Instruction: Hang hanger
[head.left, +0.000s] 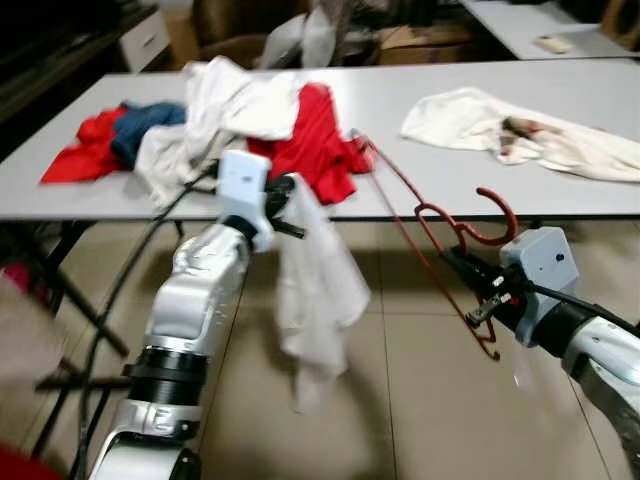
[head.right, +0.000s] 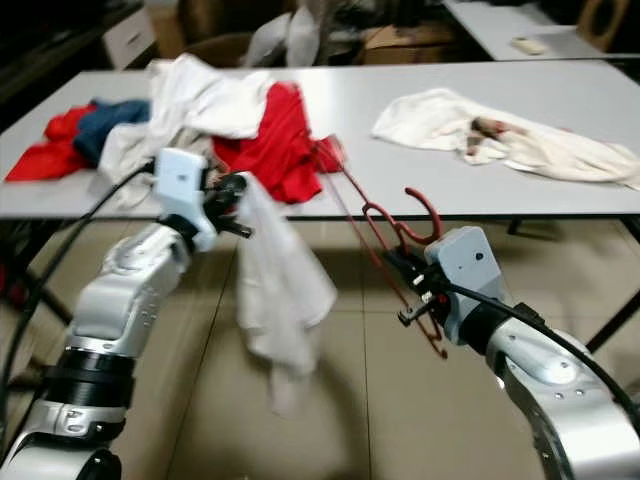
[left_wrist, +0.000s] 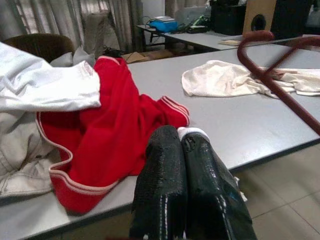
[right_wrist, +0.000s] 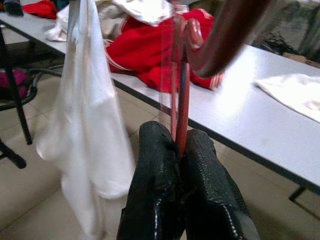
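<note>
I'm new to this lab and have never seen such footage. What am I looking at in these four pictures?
A humanoid robot with two silver arms stands before a grey table. Two pictures come from cameras in its head, looking down at its own arms; the other two come from cameras on its wrists, looking along the black fingers. The left gripper holds a white garment that hangs down off the table edge. The right gripper has its jaws shut on a red hanger, held in the air by the table's front edge. On the table lie a pile of red, white and blue clothes and a cream cloth.
</note>
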